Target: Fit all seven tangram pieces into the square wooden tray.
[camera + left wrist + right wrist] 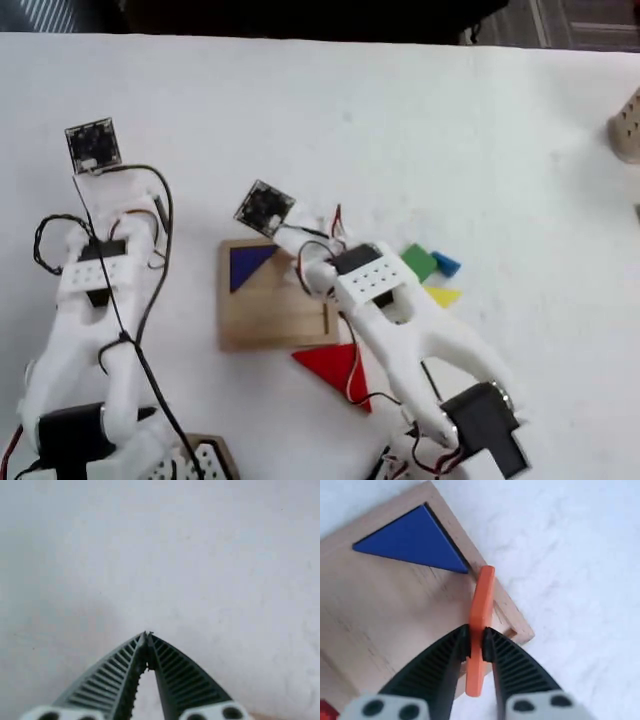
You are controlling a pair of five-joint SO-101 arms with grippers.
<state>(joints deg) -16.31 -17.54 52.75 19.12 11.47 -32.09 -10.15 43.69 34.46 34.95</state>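
Gripper of right arm (476, 640) is clenched on orange piece (481, 610), held on its edge betw. the fingers, over the rim of tray (380, 615) near a corner. We cannot tell if it touches the wood. Blue triangle (412, 540) lies flat inside the tray, in a corner, its tip just beside the orange piece. On table (500, 130), red triangle (335, 365) lies just beside the tray. Green piece (419, 262), small blue piece (446, 265) and yellow piece (443, 296) lie close together to the tray's right. Left gripper (148, 636) is closed, tips together, over the table, well apart from the tray.
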